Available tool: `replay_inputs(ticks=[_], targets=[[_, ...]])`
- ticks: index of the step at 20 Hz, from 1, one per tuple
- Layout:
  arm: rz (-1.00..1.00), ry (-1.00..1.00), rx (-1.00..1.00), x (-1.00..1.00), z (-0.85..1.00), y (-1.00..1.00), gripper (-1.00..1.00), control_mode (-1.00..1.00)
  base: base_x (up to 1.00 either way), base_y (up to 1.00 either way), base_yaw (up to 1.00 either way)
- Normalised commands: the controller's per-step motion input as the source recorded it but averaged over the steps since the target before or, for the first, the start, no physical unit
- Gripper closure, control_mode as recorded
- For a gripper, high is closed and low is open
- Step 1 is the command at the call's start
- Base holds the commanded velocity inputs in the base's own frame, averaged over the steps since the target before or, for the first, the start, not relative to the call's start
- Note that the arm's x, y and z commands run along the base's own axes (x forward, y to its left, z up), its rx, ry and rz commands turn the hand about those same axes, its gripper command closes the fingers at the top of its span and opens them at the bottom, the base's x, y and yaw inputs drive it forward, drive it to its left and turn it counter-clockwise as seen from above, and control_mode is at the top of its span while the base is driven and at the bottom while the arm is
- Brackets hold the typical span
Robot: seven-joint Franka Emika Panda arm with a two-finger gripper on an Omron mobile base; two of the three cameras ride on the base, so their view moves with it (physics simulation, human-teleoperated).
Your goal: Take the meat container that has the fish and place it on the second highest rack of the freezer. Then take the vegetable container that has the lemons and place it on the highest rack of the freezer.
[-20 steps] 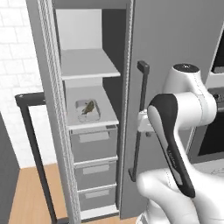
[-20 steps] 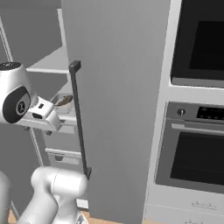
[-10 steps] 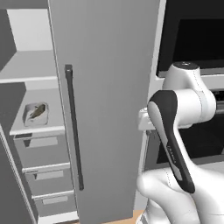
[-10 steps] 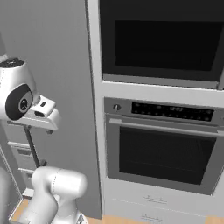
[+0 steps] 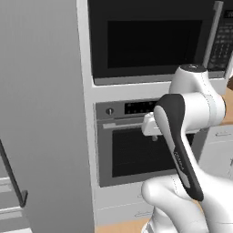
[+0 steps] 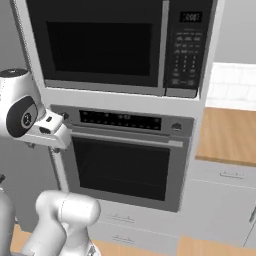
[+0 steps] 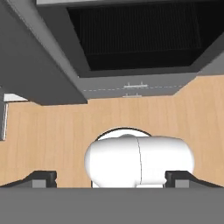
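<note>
Facing the wall oven [image 5: 136,145] now, closed fridge door just left of it, black handle [image 5: 12,182] low beside it. Claw [image 7: 111,180] wide open, nothing held, pointing down at the wooden floor [image 7: 43,131] in front of the oven. No tray, fish or lemons in sight. Wooden worktop [image 6: 230,135] right of the oven. Probably the lemon tray left to fetch; fish step impossible to confirm here.
</note>
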Motion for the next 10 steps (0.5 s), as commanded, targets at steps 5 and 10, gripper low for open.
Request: replay_inputs(ticks=[5, 10], targets=[[0.00, 0.00, 0.00, 0.00, 0.00, 0.00, -1.00, 1.00, 0.18, -1.00, 0.00], [0.00, 0.00, 0.00, 0.00, 0.00, 0.00, -1.00, 1.00, 0.21, -1.00, 0.00]])
